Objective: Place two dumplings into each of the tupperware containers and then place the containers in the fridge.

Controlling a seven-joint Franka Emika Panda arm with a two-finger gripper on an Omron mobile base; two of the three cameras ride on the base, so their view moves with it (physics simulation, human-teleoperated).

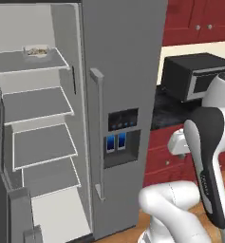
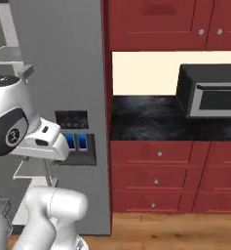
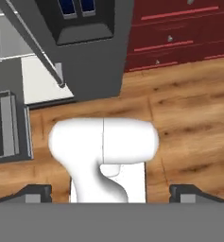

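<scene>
The fridge [image 1: 123, 71] stands with its left side open, showing light grey shelves. On its top shelf rests a shallow white tupperware container [image 1: 28, 53] holding mottled beige dumplings [image 1: 37, 50]. My gripper [image 3: 111, 194] points down at the wooden floor in front of the fridge [image 3: 92, 61], well below and away from that shelf. Its dark fingertips [image 3: 38, 193] stand far apart, open, with nothing between them. In the right base view the fridge [image 2: 63, 58] rises at the left behind my arm.
The shut right fridge door carries a long vertical handle [image 1: 98, 133] and a dispenser panel [image 1: 121, 140]. A door bin [image 3: 7, 124] of the open door sits low at the left. A black microwave [image 2: 212, 93] stands on the dark counter [image 2: 141, 122] above red drawers [image 2: 158, 171].
</scene>
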